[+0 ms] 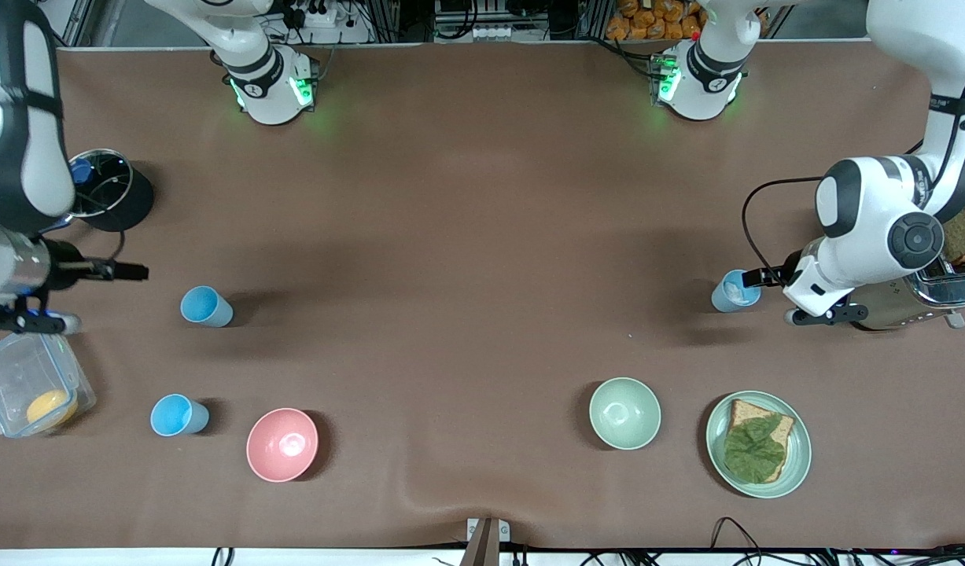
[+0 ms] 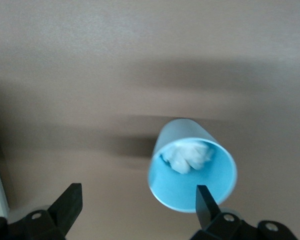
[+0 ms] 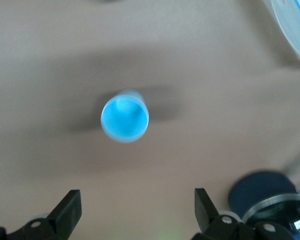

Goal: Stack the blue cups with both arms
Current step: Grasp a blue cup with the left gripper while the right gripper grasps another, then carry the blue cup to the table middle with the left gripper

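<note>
Three blue cups stand upright on the brown table. Two bright sky-blue ones are toward the right arm's end, one (image 1: 206, 306) farther from the front camera than the other (image 1: 178, 415). A paler cup (image 1: 736, 291) with a white crumpled thing inside stands toward the left arm's end. My left gripper (image 1: 767, 277) is open right beside the paler cup. In the left wrist view, one fingertip (image 2: 204, 200) overlaps the rim of that cup (image 2: 192, 172), and the gap of the gripper (image 2: 135, 210) is empty. My right gripper (image 1: 128, 272) is open and empty, apart from the farther sky-blue cup (image 3: 124, 119), which shows ahead of the gripper (image 3: 135, 210).
A pink bowl (image 1: 282, 444) and a pale green bowl (image 1: 624, 413) sit near the front edge. A plate with bread and lettuce (image 1: 797, 464) is beside the green bowl. A toaster (image 1: 922, 299) stands under the left arm. A black holder (image 1: 108, 192) and a clear box (image 1: 34, 385) sit by the right arm.
</note>
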`<state>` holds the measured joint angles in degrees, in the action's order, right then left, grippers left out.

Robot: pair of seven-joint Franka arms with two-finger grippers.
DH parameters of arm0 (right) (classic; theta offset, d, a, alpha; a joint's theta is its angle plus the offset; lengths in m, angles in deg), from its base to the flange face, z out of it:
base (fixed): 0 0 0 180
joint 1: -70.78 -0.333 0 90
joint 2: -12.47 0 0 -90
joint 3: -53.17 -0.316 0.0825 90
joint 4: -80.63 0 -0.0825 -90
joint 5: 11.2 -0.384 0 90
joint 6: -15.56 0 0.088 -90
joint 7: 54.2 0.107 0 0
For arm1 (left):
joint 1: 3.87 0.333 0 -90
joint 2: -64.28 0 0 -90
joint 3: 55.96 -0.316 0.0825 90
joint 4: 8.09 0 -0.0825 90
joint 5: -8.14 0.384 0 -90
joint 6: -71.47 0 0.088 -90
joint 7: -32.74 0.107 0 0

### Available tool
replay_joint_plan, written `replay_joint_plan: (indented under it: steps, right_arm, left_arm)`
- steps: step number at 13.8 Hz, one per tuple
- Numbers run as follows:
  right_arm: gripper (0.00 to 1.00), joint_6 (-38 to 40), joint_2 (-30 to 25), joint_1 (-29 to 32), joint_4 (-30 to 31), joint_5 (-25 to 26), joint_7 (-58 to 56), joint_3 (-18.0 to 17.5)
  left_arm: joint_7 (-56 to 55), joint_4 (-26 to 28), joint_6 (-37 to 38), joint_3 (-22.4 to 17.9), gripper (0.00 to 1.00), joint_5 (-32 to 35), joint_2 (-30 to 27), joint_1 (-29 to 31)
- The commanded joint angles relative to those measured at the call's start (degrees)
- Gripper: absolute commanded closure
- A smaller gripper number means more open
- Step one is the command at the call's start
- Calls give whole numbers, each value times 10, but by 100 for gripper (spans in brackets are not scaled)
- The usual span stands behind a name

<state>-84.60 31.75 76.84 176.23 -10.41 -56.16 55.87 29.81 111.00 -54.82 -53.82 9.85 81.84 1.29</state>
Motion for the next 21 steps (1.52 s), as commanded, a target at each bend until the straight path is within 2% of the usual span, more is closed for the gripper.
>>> replay_joint_plan:
  steps: [1, 2, 4, 5, 7, 8, 10, 11, 13, 14, 16, 20, 21]
  right_arm:
    - [0, -136, 12, 16, 90, 25, -6, -7]
    - [0, -171, 17, 16, 110, 26, -5, -7]
    - [0, -183, 35, 13, 116, 26, -5, -7]
    - [0, -183, 46, 6, 115, 27, -4, -7]
    - [0, -180, 56, 8, 115, 28, -4, -7]
    - [0, -181, 66, 9, 115, 27, -5, -7]
    - [0, -181, 77, 12, 115, 27, -5, -7]
    - [4, -183, 84, 14, 114, 26, -5, -8]
    - [28, -188, 95, 24, 111, 20, -4, -8]
    - [45, -188, 98, 28, 110, 18, -3, -8]
    - [100, -188, 100, 27, 112, 15, 2, -9]
    - [100, -191, 98, 26, 114, 7, 3, -9]
    - [100, -189, 97, 25, 114, 0, 4, -9]
  left_arm:
    - [19, 3, -21, 5, 0, -10, 17, 10]
    - [19, 2, -21, 5, 0, -10, 19, 11]
    - [19, 2, -21, 6, 1, -10, 24, 10]
    - [19, 2, -22, 7, 7, -11, 29, 10]
    - [19, 0, -21, 7, 31, -22, 38, 5]
    - [19, 0, -21, 7, 56, -22, 38, 4]
    - [19, 1, -21, 8, 89, -23, 40, 4]
    - [19, 0, -21, 16, 100, -23, 40, 5]
    - [13, -2, -21, 25, 100, -28, 36, 5]
    - [13, -2, -19, 25, 100, -28, 33, 5]
    - [20, -5, -11, 33, 100, -28, 18, 6]
    - [13, -38, 55, 58, 100, -31, -5, 10]
    - [14, -47, 72, 59, 100, -52, -8, 9]
